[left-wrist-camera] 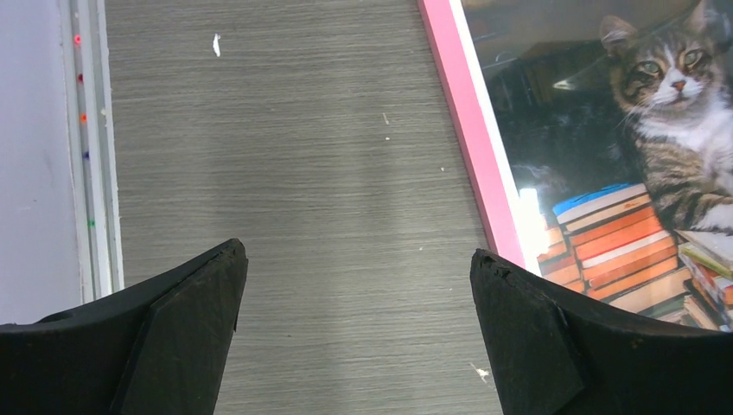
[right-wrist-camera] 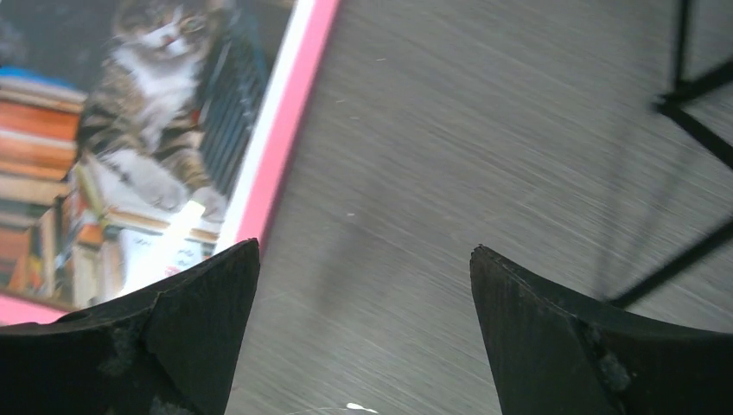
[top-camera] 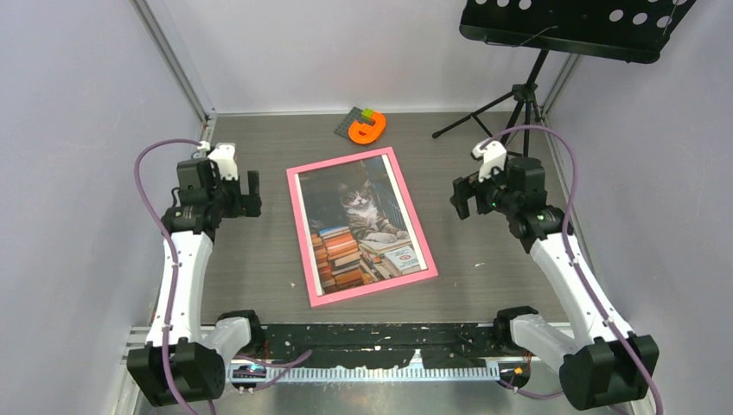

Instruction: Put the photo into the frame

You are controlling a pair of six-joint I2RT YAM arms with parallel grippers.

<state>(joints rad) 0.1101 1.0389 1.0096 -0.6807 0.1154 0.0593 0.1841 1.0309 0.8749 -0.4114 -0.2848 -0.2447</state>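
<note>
Top external view shows the frame (top-camera: 373, 288) lying flat near the middle of the surface (top-camera: 484, 259), a little turned, with the photo (top-camera: 361, 223) inside its pink border. The cat and the books are on view, and the left wrist view shows light reflecting over them. From these pictures I cannot tell if the print is fully seated or only lies loose in the opening.

The left gripper (top-camera: 249, 194) hovers to the left of the frame and the right gripper (top-camera: 465, 197) to the right of it. Both have their jaws wide apart and hold nothing. Both are clear of the pink border.

I judge the task to be almost finished, so the main danger is to disturb what already lies well. If an arm goes low across the middle, a fingertip could catch the raised border and push the frame over the smooth surface, or turn it more. If the print is loose, such a push could make it slide so that one corner rides on the border. A press on the print with a hard fingertip could also crease the paper.

The orange object (top-camera: 366, 128) is beyond the far end of the frame and the stand (top-camera: 521, 97) is behind the right arm. A wide swing of the right arm could strike the legs of the stand.
</note>
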